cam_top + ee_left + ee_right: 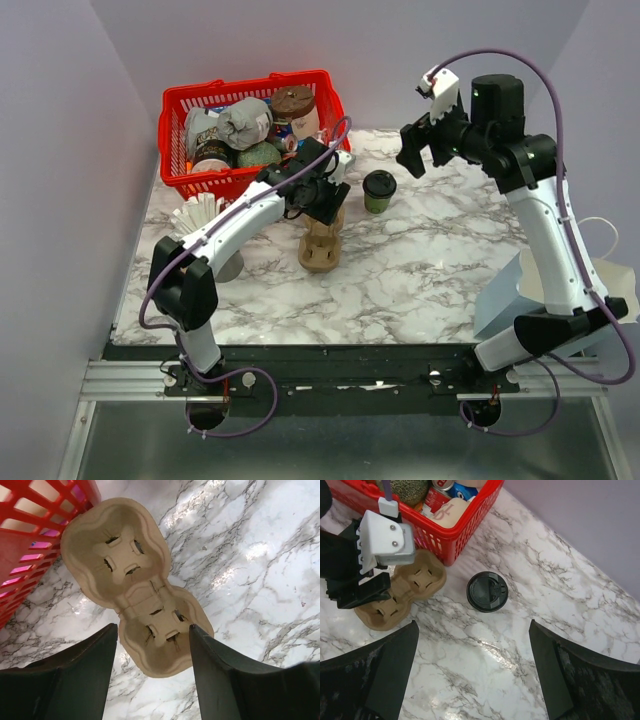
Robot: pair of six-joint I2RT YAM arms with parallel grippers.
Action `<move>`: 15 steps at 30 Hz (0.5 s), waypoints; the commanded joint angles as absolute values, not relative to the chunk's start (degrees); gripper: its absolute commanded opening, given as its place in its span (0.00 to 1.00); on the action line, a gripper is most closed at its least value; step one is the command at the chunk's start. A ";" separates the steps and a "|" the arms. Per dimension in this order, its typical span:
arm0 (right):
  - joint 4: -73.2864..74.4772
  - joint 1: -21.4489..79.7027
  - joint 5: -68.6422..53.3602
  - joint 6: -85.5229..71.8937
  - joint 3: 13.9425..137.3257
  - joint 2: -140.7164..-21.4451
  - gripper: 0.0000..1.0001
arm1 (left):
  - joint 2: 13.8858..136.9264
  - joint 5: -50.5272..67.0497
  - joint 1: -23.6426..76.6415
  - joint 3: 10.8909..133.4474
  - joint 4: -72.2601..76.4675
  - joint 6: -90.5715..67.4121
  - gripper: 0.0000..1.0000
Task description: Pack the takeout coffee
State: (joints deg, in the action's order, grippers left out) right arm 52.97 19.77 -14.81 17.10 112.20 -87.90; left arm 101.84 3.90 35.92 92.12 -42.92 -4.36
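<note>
The takeout coffee (pixel 379 190), a green cup with its black lid on, stands upright on the marble table right of the basket; the right wrist view shows its lid (pixel 487 591) from above. The brown cardboard cup carrier (pixel 323 244) lies flat left of it, with both cup holes empty (pixel 137 582) (pixel 400 596). My left gripper (pixel 322 203) hangs open and empty above the carrier's near end (pixel 152 630). My right gripper (pixel 418 150) is open and empty, raised high, right of and behind the cup (pixel 472 630).
A red plastic basket (pixel 325 92) full of groceries stands at the back left, close to the carrier. A grey metal cup with white stirrers (pixel 205 225) stands at the left edge. A white paper bag (pixel 545 295) sits by the right arm.
</note>
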 commanded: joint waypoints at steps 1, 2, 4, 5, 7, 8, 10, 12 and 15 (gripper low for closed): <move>51.86 19.69 -13.81 19.60 110.66 -83.59 1.00 | 97.39 3.52 36.30 89.92 -41.23 -4.40 0.67; 51.59 19.69 -13.62 20.30 110.31 -82.28 1.00 | 97.03 3.08 36.21 89.65 -40.87 -4.39 0.67; 51.42 19.69 -12.83 20.83 108.73 -81.30 1.00 | 96.94 3.16 36.21 89.91 -40.87 -3.52 0.67; 51.42 19.60 -12.83 21.53 108.20 -80.78 1.00 | 97.12 3.43 36.21 90.00 -40.87 -3.25 0.67; 51.16 19.69 -11.87 21.71 107.06 -79.90 1.00 | 97.64 3.69 36.21 90.44 -41.31 -3.77 0.65; 51.24 19.69 -11.78 21.80 105.92 -79.63 1.00 | 98.43 3.52 36.21 90.61 -41.40 -4.21 0.65; 51.15 19.69 -11.87 21.80 104.95 -79.37 1.00 | 98.87 2.55 36.30 90.96 -41.57 -4.92 0.65; 51.07 19.69 -11.95 21.53 103.63 -79.37 1.00 | 99.40 2.29 36.30 91.05 -41.84 -6.24 0.65; 50.71 19.69 -11.34 21.71 102.48 -79.45 1.00 | 99.93 2.20 36.39 90.35 -41.75 -8.43 0.64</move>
